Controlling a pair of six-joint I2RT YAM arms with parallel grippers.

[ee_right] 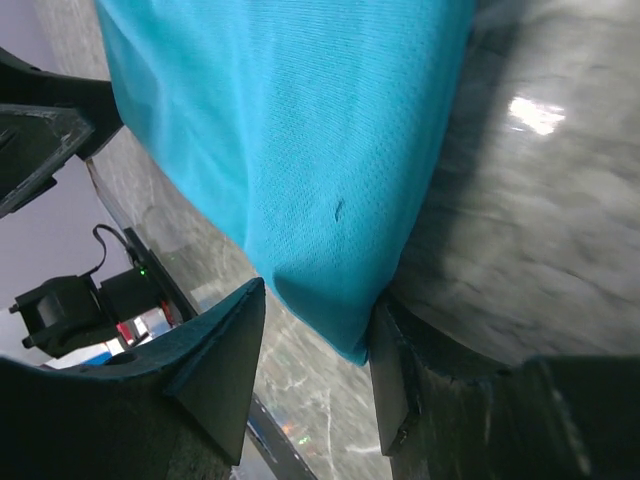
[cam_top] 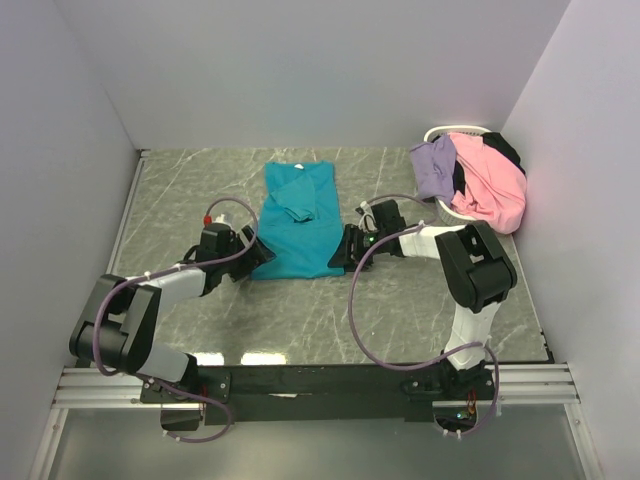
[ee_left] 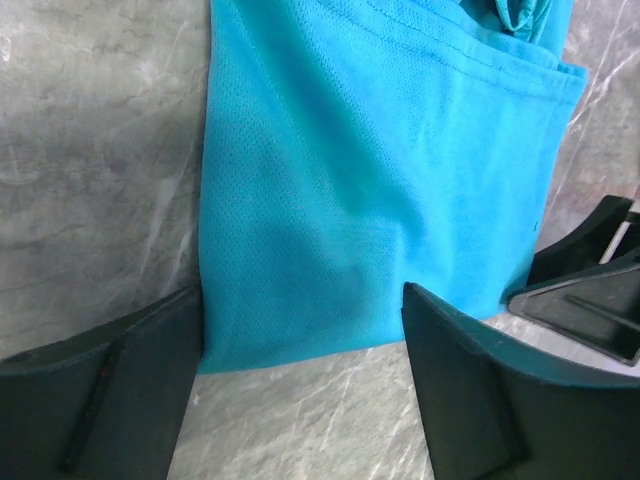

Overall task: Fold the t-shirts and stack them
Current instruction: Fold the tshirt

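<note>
The soft teal cloth t-shirt (cam_top: pixel 297 225) lies bottom-to-top mid-frame; left gripper (cam_top: pixel 262 256) and right gripper (cam_top: pixel 344 250), jaws apart, straddle its lower corners.

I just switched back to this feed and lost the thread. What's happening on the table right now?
Both arms are at the teal t-shirt, which lies flat on the table with its sides folded in. The left gripper straddles its near left corner and the right gripper its near right corner, both open with cloth between the fingers. Pink, lavender and black shirts sit heaped in the white basket, far right.
</note>
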